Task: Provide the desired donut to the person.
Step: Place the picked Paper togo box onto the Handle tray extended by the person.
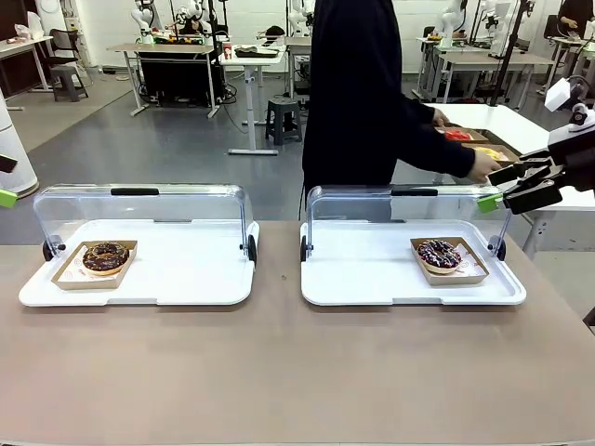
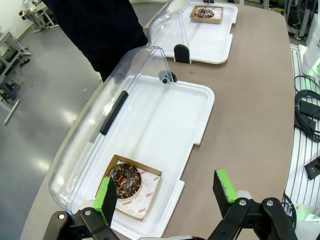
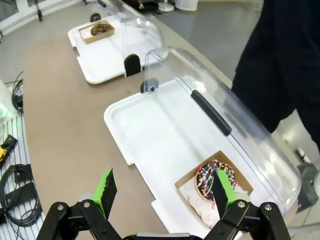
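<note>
Two donuts lie in small cardboard trays. A chocolate donut [image 1: 105, 256] [image 2: 123, 180] sits in the left white tray [image 1: 177, 279], and a dark donut with coloured sprinkles [image 1: 439, 253] [image 3: 214, 179] sits in the right white tray [image 1: 372, 279]. Both clear lids are swung back. The person [image 1: 358, 93] stands across the table, turned aside, with one hand [image 1: 482, 165] out over a side table. My left gripper [image 2: 165, 195] [image 1: 6, 181] hovers open above the chocolate donut's tray. My right gripper [image 3: 165, 192] [image 1: 493, 189] hangs open over the right tray's far corner, near the person's hand.
The clear lids [image 1: 139, 209] [image 1: 409, 209] stand up along the far edges of both trays. Behind on the right, a white side table [image 1: 502, 125] carries red and yellow food. The near half of the brown table [image 1: 297, 372] is bare.
</note>
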### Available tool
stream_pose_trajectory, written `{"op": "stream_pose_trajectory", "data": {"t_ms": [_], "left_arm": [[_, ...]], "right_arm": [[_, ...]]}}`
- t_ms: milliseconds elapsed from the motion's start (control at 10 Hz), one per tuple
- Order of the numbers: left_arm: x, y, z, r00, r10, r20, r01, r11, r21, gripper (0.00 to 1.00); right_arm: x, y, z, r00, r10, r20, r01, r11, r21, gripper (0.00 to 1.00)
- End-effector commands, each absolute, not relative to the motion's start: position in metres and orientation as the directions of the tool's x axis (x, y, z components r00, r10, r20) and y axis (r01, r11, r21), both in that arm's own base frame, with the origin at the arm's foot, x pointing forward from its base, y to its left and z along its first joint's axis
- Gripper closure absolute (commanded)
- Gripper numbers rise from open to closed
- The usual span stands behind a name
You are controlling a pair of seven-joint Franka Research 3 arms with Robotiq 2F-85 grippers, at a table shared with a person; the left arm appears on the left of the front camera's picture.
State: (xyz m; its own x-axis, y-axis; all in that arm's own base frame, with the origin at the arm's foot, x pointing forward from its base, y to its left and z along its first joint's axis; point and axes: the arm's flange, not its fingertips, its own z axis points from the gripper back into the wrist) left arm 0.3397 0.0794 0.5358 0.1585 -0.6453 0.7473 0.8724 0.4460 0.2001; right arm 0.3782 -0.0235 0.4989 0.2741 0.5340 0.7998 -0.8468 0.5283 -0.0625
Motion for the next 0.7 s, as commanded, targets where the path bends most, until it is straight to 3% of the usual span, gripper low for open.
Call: {"op": "stream_pose_trajectory", "data": {"t_ms": [0,400,600], "left_arm": [[0.339,0.08,0.536,0.162,-0.639,0.752,0.871,0.45,0.195,0.0],[0.339,0.08,0.536,0.162,-0.639,0.752,0.871,0.45,0.195,0.0],[0.339,0.08,0.536,0.162,-0.639,0.752,0.871,0.45,0.195,0.0]], "right_arm": [[0.38,-0.022,0.502,0.325,0.537,0.779,-0.824,0.564,-0.045,0.0],[0.384,-0.015,0.507,0.344,0.582,0.737,-0.803,0.589,-0.091,0.0],[0.38,-0.026,0.501,0.32,0.541,0.778,-0.818,0.572,-0.062,0.0]]}}
